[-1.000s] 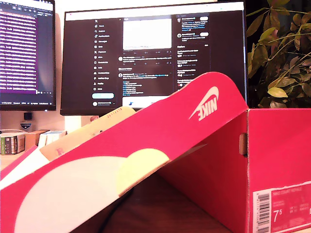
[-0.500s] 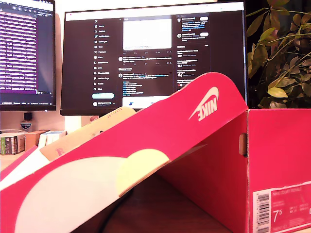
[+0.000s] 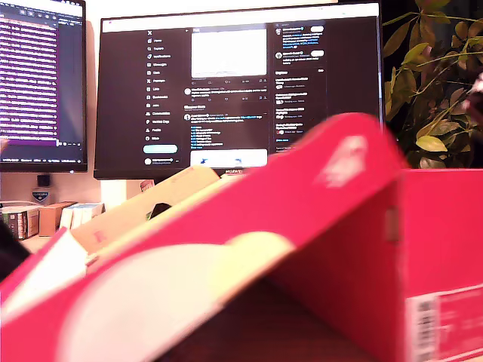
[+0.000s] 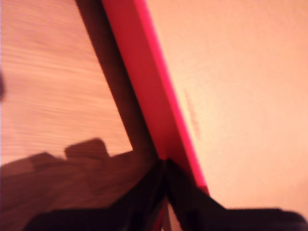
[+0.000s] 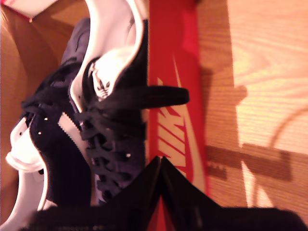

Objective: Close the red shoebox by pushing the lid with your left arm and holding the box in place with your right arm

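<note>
The lid [image 3: 226,226] has just started moving: it sat sharp and still a second ago and is now smeared with blur, its rim shifted up and toward the exterior view's right. The box [image 3: 445,249] has blurred too, so it may be sliding rather than staying braced.

My first gripper [image 4: 165,192] sits at the lid's red edge [image 4: 149,86], jaws pinched to a narrow slit with nothing between them, so I read it as the pusher. My second gripper [image 5: 161,187] is equally narrow and empty, resting at the box's side wall [image 5: 175,96] just beside the dark shoe [image 5: 91,125] inside.

The lid is far from closed, and I judge the hold needs firming.
</note>
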